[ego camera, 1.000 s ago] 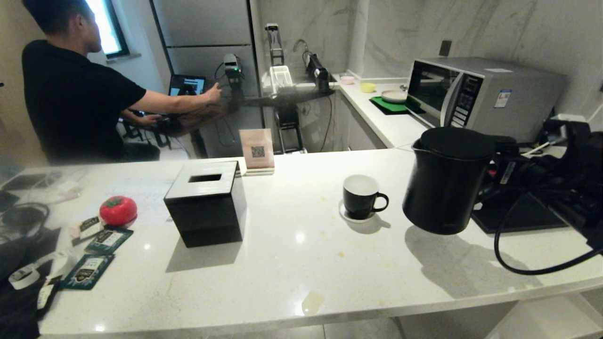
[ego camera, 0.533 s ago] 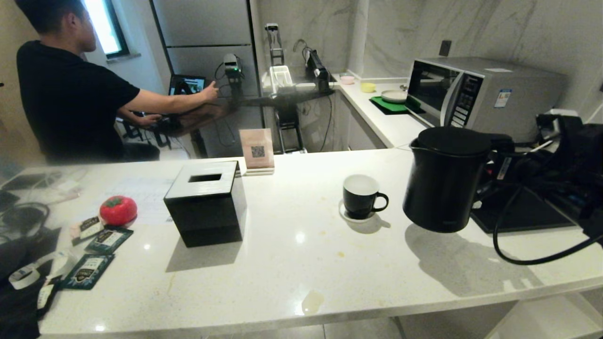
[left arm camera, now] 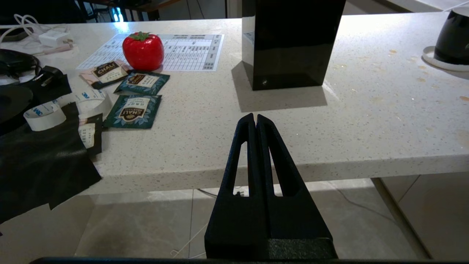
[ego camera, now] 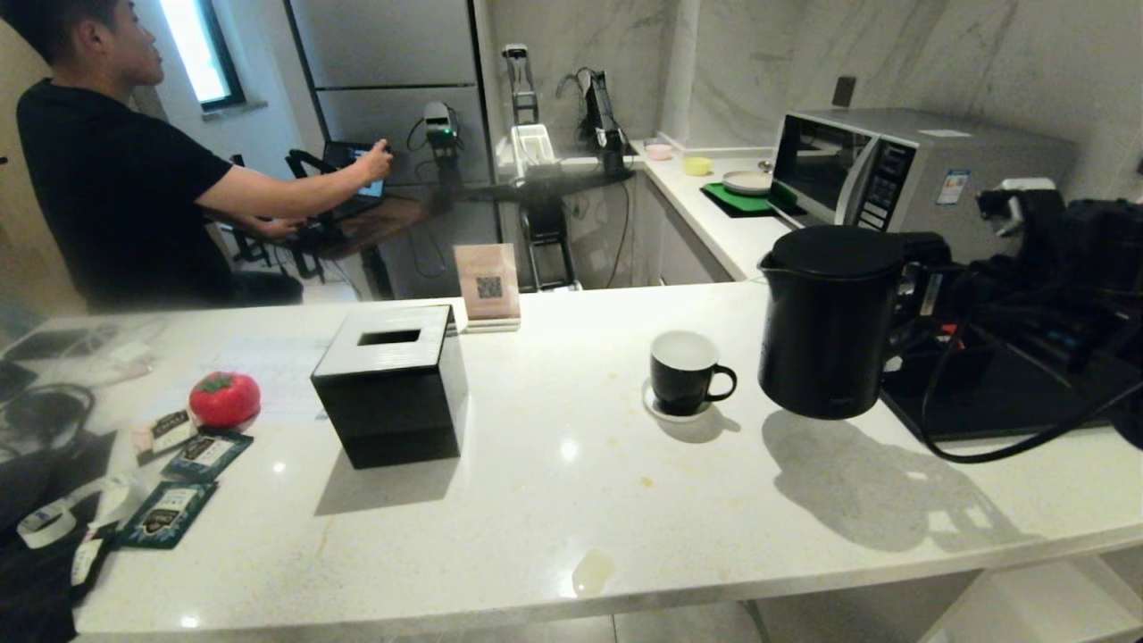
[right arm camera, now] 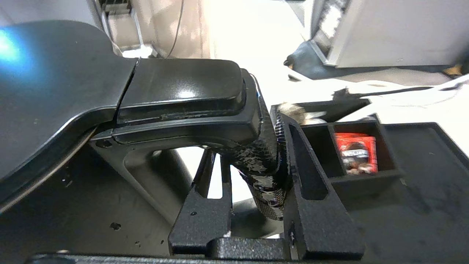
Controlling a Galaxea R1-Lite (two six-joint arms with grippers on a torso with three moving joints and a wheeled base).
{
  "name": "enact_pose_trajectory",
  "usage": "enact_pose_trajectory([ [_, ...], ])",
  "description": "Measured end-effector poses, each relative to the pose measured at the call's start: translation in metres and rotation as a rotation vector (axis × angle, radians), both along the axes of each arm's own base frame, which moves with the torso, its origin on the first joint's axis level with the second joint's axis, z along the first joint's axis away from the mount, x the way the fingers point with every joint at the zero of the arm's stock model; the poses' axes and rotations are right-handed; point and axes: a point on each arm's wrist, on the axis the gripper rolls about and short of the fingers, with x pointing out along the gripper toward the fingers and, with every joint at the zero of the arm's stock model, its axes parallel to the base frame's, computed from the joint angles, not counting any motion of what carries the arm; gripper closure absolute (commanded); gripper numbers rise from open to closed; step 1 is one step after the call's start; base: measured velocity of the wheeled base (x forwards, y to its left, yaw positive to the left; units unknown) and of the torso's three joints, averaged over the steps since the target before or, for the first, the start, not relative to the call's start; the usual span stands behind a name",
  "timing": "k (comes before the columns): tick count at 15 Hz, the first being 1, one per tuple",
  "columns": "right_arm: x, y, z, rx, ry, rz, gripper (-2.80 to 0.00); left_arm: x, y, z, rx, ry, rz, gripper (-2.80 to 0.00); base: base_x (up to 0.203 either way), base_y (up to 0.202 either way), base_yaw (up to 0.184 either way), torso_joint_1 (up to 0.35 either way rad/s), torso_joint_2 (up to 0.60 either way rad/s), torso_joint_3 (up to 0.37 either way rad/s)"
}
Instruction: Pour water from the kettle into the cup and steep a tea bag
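Observation:
The tall black kettle (ego camera: 826, 330) hangs upright just above the counter, to the right of the cup and close to it, spout toward the cup. My right gripper (ego camera: 929, 281) is shut on the kettle's handle (right arm camera: 262, 165), one finger on each side of it (right arm camera: 249, 146). The black cup (ego camera: 683, 371) with a white inside stands on its small white saucer (ego camera: 650, 404), handle pointing right. My left gripper (left arm camera: 255, 117) is shut and empty, parked above the counter's height, just off its front edge. Wrapped tea bags are in view at the left of the counter.
A black tissue box (ego camera: 390, 384) stands mid-counter, with a red tomato-shaped thing (ego camera: 223, 399) and teal sachets (ego camera: 183, 473) at the left. A black tray (ego camera: 991, 402) and microwave (ego camera: 911, 179) are at the right. A person (ego camera: 116, 179) sits behind the counter.
The kettle, held by my right gripper, has moved left toward the cup and risen a little. The person's hand has shifted toward the laptop. The left arm has not moved.

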Motion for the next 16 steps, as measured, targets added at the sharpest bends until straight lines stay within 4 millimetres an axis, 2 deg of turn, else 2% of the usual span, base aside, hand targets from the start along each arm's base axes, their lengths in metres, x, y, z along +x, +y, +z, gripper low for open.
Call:
enact_pose_trajectory([
  [6, 0.012, 0.007, -0.004, -0.077, 0.023, 0.025, 0.0, 0.0, 0.0, 0.0, 0.0, 0.0, 0.0, 0.0, 0.0, 0.0, 0.0, 0.0, 0.0, 0.0],
  [16, 0.028, 0.012, 0.005, -0.242, 0.029, 0.045, 0.0, 0.0, 0.0, 0.0, 0.0, 0.0, -0.001, 0.0, 0.0, 0.0, 0.0, 0.0, 0.0, 0.0],
])
